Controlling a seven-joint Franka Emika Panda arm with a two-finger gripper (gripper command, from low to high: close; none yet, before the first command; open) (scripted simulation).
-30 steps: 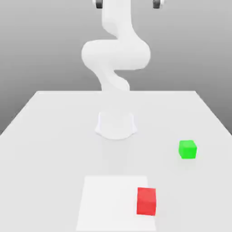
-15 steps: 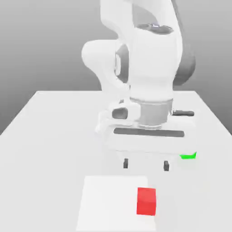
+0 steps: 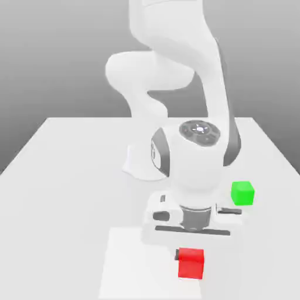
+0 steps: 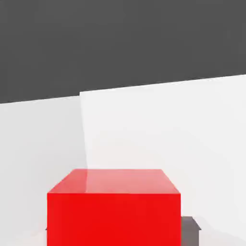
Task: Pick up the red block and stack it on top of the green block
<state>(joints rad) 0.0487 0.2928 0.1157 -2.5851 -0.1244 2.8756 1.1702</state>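
The red block (image 3: 191, 266) rests on a paler square patch (image 3: 126, 263) near the table's front edge. My gripper (image 3: 191, 255) has come straight down over it and is shut on the block, and one dark finger (image 3: 177, 254) shows at the block's side. In the hand view the red block (image 4: 114, 206) looms very close, with a dark fingertip (image 4: 190, 229) against its side. The green block (image 3: 242, 193) sits on the table further back, toward the exterior view's right, apart from the hand.
The white table (image 3: 64, 176) spreads wide around both blocks. The arm's round base (image 3: 137, 161) stands at the table's middle back. The arm's bulky wrist (image 3: 196, 158) hangs between the base and the red block.
The arm has swung down from above. The hand dropped onto the red block, and the fingers went from wide open to shut around it. Neither block has shifted.
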